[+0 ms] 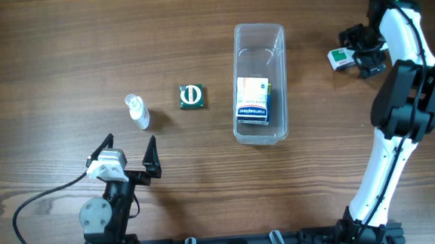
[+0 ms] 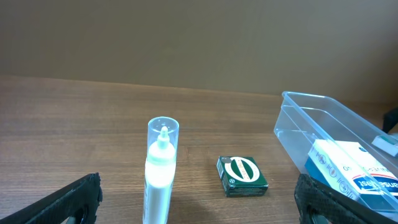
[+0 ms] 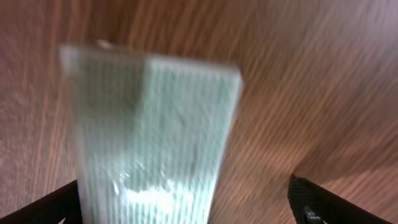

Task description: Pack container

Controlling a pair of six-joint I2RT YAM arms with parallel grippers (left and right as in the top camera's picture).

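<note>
**One box packed, three items left on the desk**

The container lies lengthwise in the middle of the desk, within reach of both arms. A white and blue box lies flat in its near half. The far half is bare, which leaves room for the smaller things.

The right tool is out at the far right of the desk, just beside a small green-and-white box. In the right wrist view this box fills the left and middle of the frame, blurred, and the dark fingers sit at the two bottom corners. The jaws stand wide, with bare wood showing between the box and the finger on the picture's right, so it looks like an approach rather than a closed grasp. I cannot tell whether the other finger touches the box.

The left tool hangs near its base at the front left, jaws spread wide and holding nothing. Its camera looks across at the small white bottle with a clear cap, standing upright, and the dark green box lying flat between the bottle and the container. Both are on the left arm's side, so they are probably its share of the packing.

The likely next step is closing on the green-and-white box squarely, as a skewed grip could let so small a box twist out
</note>
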